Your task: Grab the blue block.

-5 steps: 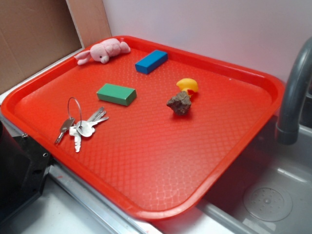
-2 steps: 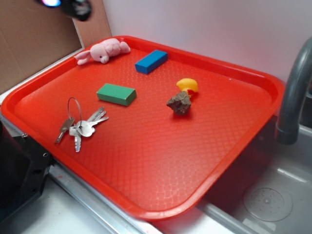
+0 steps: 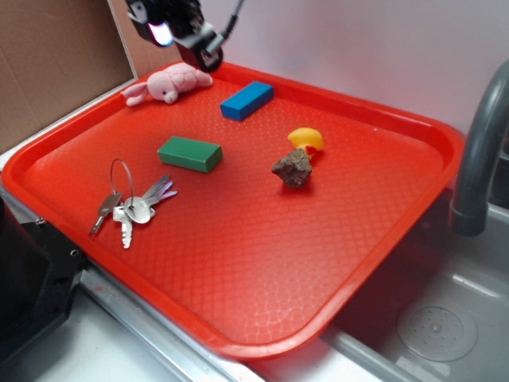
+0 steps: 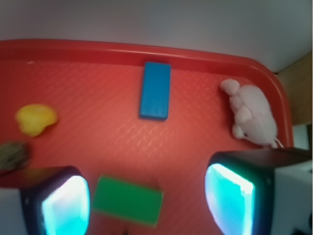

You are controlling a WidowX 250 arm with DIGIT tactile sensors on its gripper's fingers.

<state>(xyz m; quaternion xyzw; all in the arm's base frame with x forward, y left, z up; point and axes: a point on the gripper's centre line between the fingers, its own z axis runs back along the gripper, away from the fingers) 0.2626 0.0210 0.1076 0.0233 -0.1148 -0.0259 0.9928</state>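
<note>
- Pale wall and a brown board back the scene in the exterior view, where we see a red tray resting over a grey sink, with a dark faucet at the right.
- We find the blue block lying flat near the far rim of the tray, with a pink plush toy to its left at the far left corner.
- We see a green block nearer and left of the blue one, well apart from it, and a bunch of keys near the left rim.
- We note a yellow piece just behind a brown rock around the tray's middle right.
- We see the gripper hanging above the plush toy, left of the blue block and clear of it; from here we cannot tell how wide the jaws stand.
- Wrist view: we look down at the tray between two glowing fingers, wide apart with nothing held.
- We see the blue block ahead of the jaws, near the rim, roughly centred between them.
- We see the green block between the fingers, the plush toy at the right, the yellow piece and the rock at the left.
</note>
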